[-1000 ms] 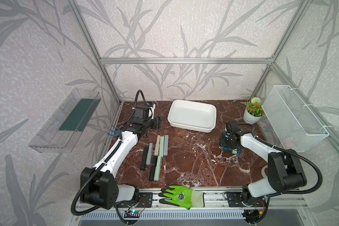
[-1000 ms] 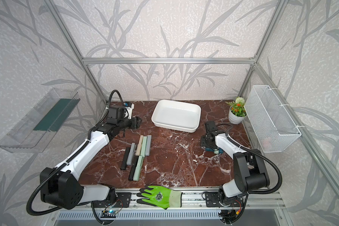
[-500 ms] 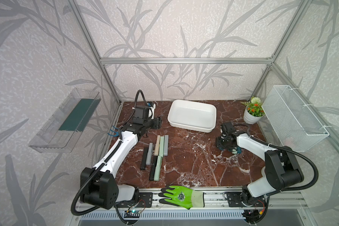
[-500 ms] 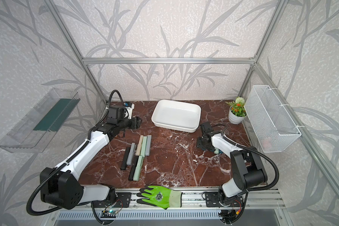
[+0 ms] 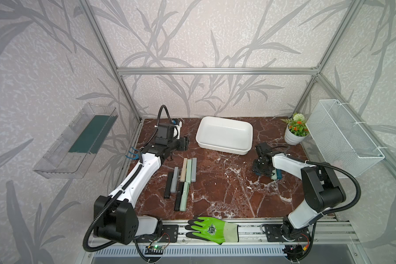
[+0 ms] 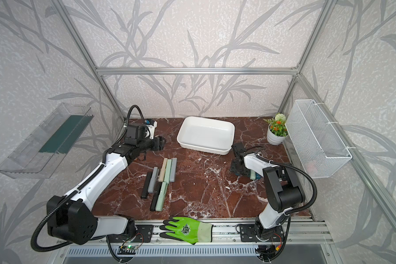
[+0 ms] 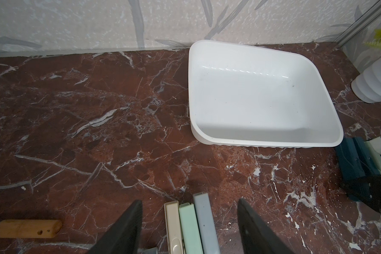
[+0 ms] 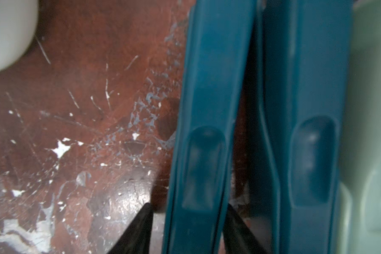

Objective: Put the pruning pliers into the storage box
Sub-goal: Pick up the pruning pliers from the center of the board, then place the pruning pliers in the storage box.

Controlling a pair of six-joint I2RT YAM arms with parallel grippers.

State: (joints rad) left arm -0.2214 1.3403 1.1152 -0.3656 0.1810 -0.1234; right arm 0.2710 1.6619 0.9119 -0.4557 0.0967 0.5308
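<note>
Teal pruning pliers [image 8: 201, 132] between right fingers [image 8: 136, 235], pinch unclear; I'd squeeze firm before lifting; left fingers [image 7: 123, 231] spread.

Bright, even, diffuse light; shadows soft. Thin glare streak on storage box [image 7: 246, 70] inner wall. Right wrist view blurry, teal pliers [image 8: 207, 132] out of focus. Top views sharp; left wrist edges warped.
</note>
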